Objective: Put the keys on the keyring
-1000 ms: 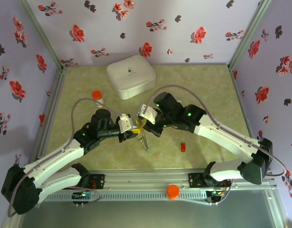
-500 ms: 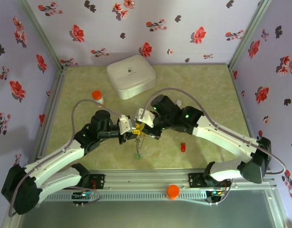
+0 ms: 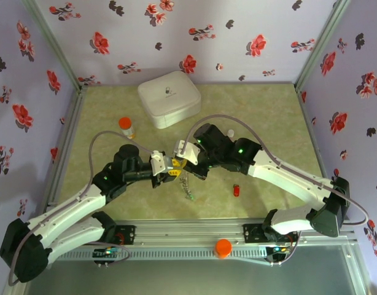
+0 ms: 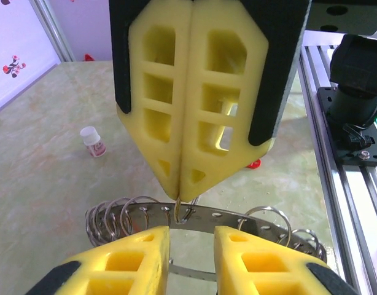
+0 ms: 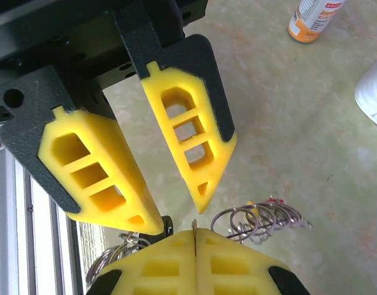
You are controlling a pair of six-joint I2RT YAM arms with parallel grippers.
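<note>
The keyring (image 4: pixel 250 220) is a thin grey metal band with punched holes, carrying several small wire loops (image 4: pixel 115 212). It dangles below the two grippers in the top view (image 3: pixel 187 184). My right gripper (image 4: pixel 179 192) is shut on one small loop hooked through the band, and thin metal shows between its pads (image 5: pixel 194 232). My left gripper (image 4: pixel 191 232) is open just beneath the band, and a strip of band shows in its gap. From the right wrist, the left gripper (image 5: pixel 176 216) stands open. A small red object (image 3: pixel 236 190) lies on the table. Red and yellow bits (image 5: pixel 269 203) hang among the loops.
An orange-capped pill bottle (image 3: pixel 126 126) stands behind the left arm. The white rounded case (image 3: pixel 169 98) sits at the back. The aluminium rail (image 3: pixel 237 232) runs along the near edge, and flowered walls close in the other sides.
The left arm has drawn back a little to the left. The hanging keyring has swung a little, still under the grippers. The right gripper keeps its hold.
</note>
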